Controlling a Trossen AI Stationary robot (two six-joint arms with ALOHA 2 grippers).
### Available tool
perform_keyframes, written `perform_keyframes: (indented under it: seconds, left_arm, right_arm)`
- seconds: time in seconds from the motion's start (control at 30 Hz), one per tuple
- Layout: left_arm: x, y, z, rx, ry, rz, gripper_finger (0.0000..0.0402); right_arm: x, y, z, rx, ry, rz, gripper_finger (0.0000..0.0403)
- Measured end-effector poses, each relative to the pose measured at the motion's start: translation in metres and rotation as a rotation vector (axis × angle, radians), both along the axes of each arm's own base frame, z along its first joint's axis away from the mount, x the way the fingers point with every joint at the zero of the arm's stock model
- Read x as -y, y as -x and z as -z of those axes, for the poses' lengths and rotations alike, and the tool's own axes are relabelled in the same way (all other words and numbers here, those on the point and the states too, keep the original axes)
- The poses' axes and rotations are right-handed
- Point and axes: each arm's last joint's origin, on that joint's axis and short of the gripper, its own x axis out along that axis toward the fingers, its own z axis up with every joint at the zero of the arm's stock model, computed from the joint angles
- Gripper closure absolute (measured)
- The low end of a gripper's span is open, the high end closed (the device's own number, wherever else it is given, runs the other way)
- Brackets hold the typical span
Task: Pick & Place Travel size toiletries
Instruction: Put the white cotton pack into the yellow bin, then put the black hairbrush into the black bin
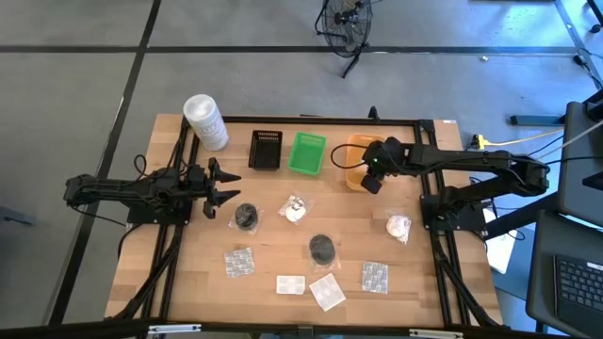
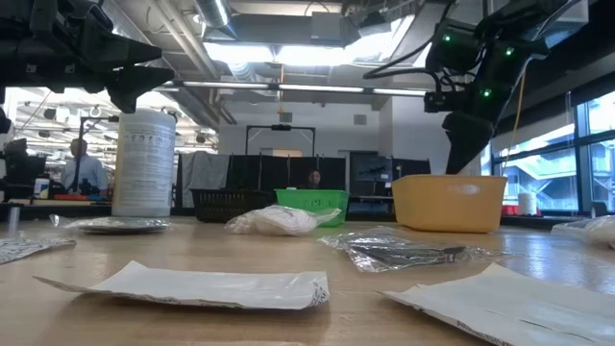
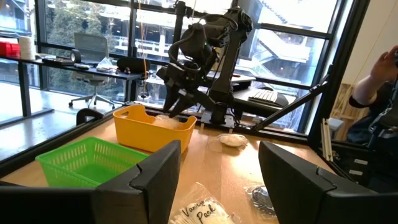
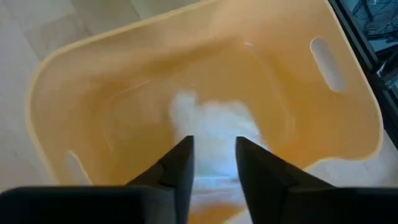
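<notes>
While right fingers (image 4: 211,163) part, bundle (image 4: 214,134) (white) drops.

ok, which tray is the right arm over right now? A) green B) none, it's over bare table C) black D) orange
D: the right gripper hangs over the orange tray, and its wrist view looks straight down into that tray at a white bundle beyond its parted jaws.
</notes>
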Motion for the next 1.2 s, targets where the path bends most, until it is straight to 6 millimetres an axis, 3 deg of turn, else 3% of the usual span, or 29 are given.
perform_keyframes:
  seconds: [0.2, 0.37, 0.6, 0.83, 1.07, 1.2]
  left_arm:
    - [0.000, 0.000, 0.000, 0.000, 0.001, 0.000, 0.0189]
    - [0.000, 0.000, 0.000, -0.001, 0.001, 0.000, 0.0177]
    - [0.000, -0.001, 0.004, -0.036, 0.029, -0.004, 0.0151]
    - [0.000, -0.001, 0.001, -0.024, 0.033, -0.003, 0.0143]
    - [0.000, 0.000, -0.019, -0.004, -0.026, -0.009, 0.0158]
    - [-0.001, -0.003, -0.033, -0.076, -0.052, -0.029, 0.0166]
  right_arm:
    - [0.000, 0.000, 0.000, 0.001, 0.001, -0.003, 0.0213]
    - [0.000, 0.001, -0.003, 0.014, 0.004, -0.002, 0.0201]
    - [-0.003, -0.002, -0.027, 0.113, 0.015, -0.029, 0.0227]
    - [-0.019, 0.004, -0.056, 0.227, 0.051, -0.113, 0.0259]
    - [-0.038, 0.019, -0.075, 0.342, 0.054, -0.173, 0.0292]
    - [-0.050, 0.025, -0.082, 0.394, 0.043, -0.201, 0.0310]
